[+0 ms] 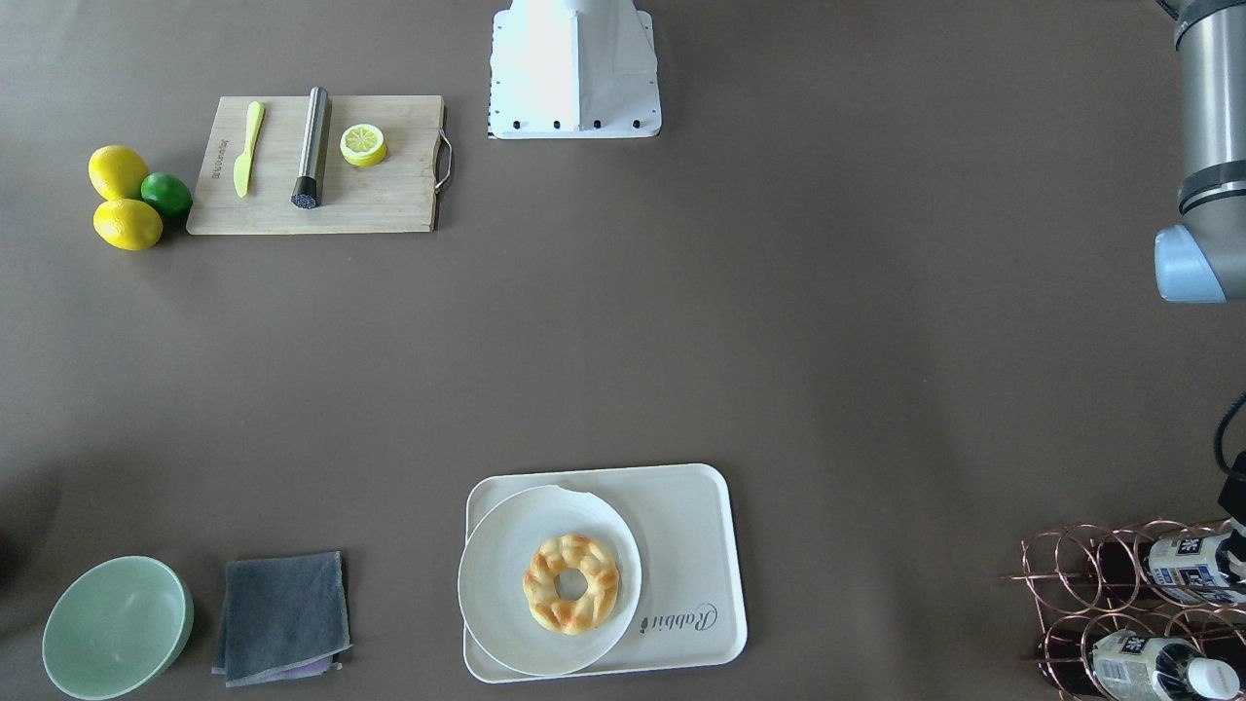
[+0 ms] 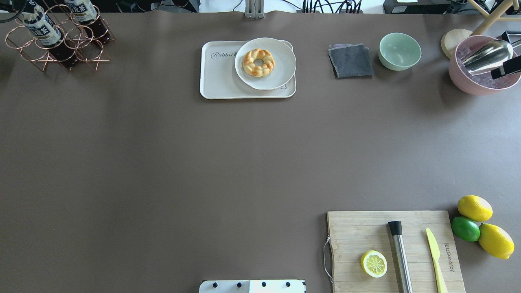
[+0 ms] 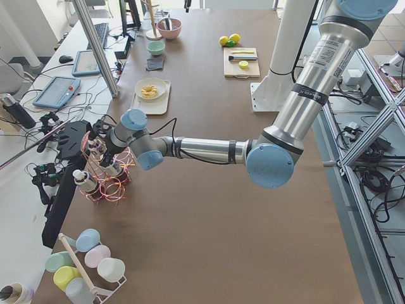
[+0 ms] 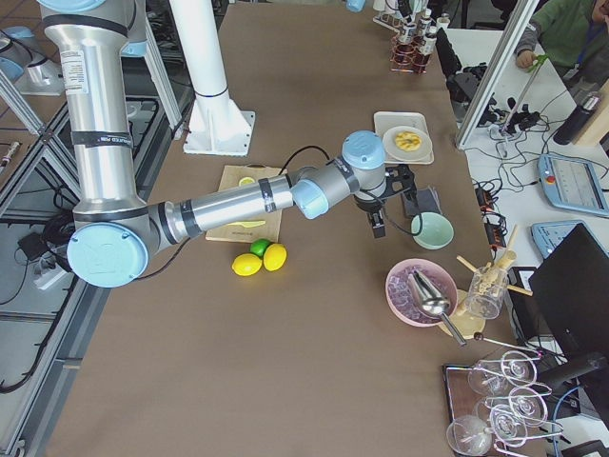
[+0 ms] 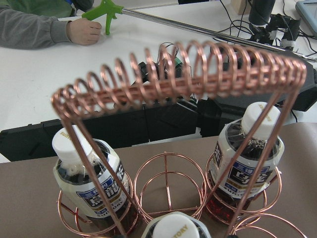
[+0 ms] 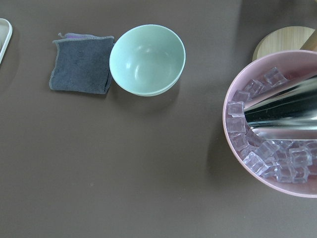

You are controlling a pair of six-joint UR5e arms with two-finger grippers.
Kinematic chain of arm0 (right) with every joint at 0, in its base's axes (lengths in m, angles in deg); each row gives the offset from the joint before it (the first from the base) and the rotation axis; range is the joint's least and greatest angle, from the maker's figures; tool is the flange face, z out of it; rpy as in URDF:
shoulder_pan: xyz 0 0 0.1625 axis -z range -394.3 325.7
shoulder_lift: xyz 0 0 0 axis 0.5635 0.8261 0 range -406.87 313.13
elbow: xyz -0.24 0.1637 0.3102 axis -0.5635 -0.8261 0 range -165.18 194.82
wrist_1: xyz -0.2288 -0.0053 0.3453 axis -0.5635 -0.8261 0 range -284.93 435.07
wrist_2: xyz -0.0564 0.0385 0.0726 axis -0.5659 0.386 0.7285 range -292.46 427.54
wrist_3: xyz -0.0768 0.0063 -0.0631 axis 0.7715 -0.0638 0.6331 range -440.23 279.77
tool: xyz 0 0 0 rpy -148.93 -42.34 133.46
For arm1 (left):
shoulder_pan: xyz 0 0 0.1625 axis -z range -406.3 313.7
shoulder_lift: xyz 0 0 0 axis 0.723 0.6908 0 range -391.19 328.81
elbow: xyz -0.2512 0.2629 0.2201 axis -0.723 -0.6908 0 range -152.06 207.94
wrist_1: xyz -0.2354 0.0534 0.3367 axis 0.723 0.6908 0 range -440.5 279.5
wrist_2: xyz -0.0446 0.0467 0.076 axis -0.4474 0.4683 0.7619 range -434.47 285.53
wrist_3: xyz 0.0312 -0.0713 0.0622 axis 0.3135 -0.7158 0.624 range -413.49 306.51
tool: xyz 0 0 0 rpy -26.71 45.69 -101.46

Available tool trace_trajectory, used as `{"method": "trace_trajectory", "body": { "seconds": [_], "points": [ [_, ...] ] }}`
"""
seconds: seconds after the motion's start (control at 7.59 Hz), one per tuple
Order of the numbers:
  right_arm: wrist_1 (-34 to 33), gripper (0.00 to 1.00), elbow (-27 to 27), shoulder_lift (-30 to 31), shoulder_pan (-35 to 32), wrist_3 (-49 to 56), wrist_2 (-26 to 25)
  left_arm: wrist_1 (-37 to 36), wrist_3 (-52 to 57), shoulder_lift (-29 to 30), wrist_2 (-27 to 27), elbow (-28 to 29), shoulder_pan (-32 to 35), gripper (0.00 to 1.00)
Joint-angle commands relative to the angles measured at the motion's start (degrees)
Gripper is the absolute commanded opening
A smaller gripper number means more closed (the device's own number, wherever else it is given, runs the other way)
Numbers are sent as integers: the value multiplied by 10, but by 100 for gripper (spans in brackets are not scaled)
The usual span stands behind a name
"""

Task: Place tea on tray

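Observation:
Tea bottles with white caps and dark liquid stand in a copper wire rack [image 2: 57, 44] at the table's far left corner. Two show in the overhead view [image 2: 40, 30] and three in the left wrist view: left [image 5: 89, 181], right [image 5: 250, 153], and a cap at the bottom [image 5: 176, 229]. My left gripper [image 3: 101, 142] is at the rack, just above the bottles; I cannot tell whether it is open or shut. The cream tray [image 2: 217, 77] with "Rabbit" print lies at the far middle. My right gripper [image 4: 377, 227] hangs above the table near the green bowl; I cannot tell its state.
A white plate [image 2: 281, 67] with a ring pastry [image 2: 258, 62] covers the tray's right part. A grey cloth [image 2: 350, 61], green bowl [image 2: 399, 51] and pink ice bowl [image 2: 480, 77] with a scoop lie at the far right. A cutting board [image 2: 366, 232], lemons and a lime lie near right.

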Motion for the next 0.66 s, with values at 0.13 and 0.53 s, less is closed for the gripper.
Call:
{"method": "trace_trajectory", "body": {
  "seconds": [0.13,0.53],
  "points": [
    [0,100,1,0,1,0,-2,5,-15,5,16,5,-10,69],
    [0,100,2,-5,1,-8,-1,6,-15,3,16,5,-9,68]
  ]
}}
